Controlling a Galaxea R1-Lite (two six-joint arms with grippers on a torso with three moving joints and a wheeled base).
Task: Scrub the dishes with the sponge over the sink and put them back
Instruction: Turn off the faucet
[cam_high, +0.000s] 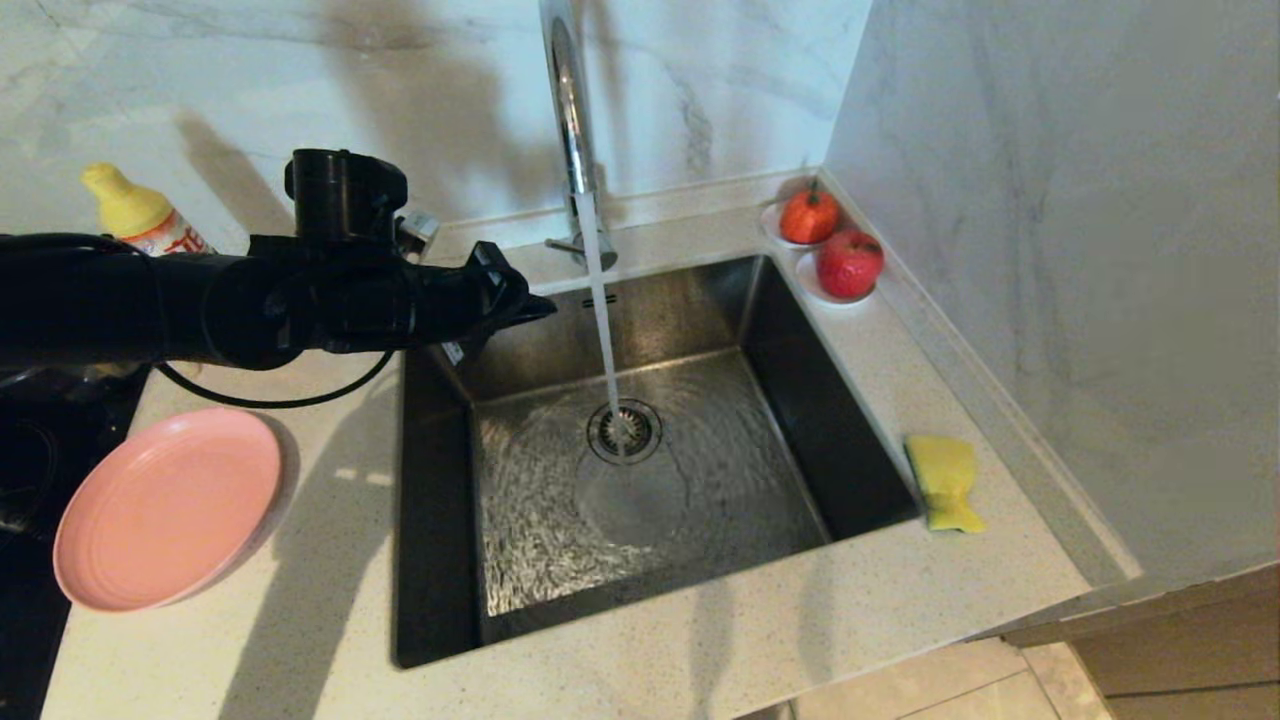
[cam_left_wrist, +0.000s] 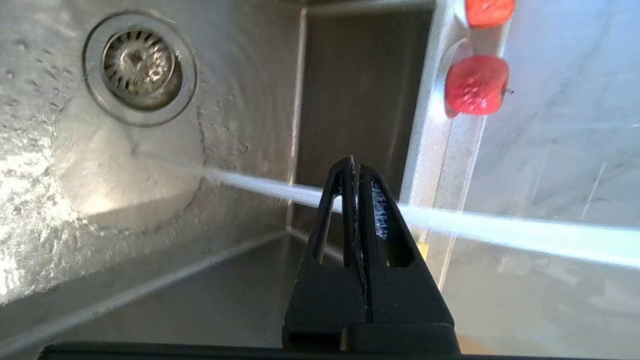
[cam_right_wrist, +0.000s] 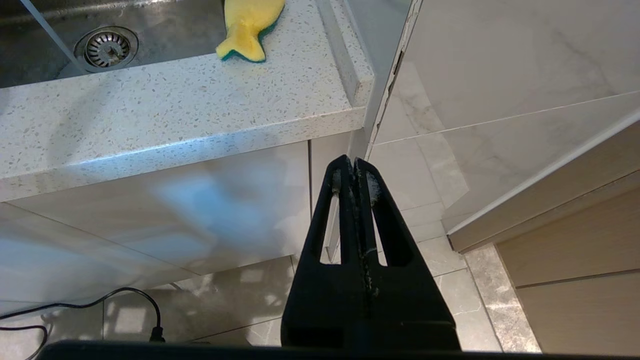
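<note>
A pink plate (cam_high: 165, 507) lies on the counter left of the sink (cam_high: 640, 460). The yellow sponge (cam_high: 944, 481), green underneath (cam_right_wrist: 248, 27), rests on the counter to the sink's right. Water runs from the chrome faucet (cam_high: 568, 110) onto the strainer drain (cam_high: 623, 431). My left gripper (cam_high: 540, 308) hovers over the sink's back left corner, shut and empty (cam_left_wrist: 353, 165), pointing toward the water stream. My right gripper (cam_right_wrist: 348, 165) hangs parked below the counter's front edge, shut with nothing in it. The teal bowl and chopsticks are out of view.
Two red fruits (cam_high: 848, 262) sit on small white saucers at the sink's back right corner. A yellow-capped bottle (cam_high: 140, 217) stands behind my left arm. A black stovetop (cam_high: 40, 440) borders the counter's left. A marble wall (cam_high: 1080, 250) rises on the right.
</note>
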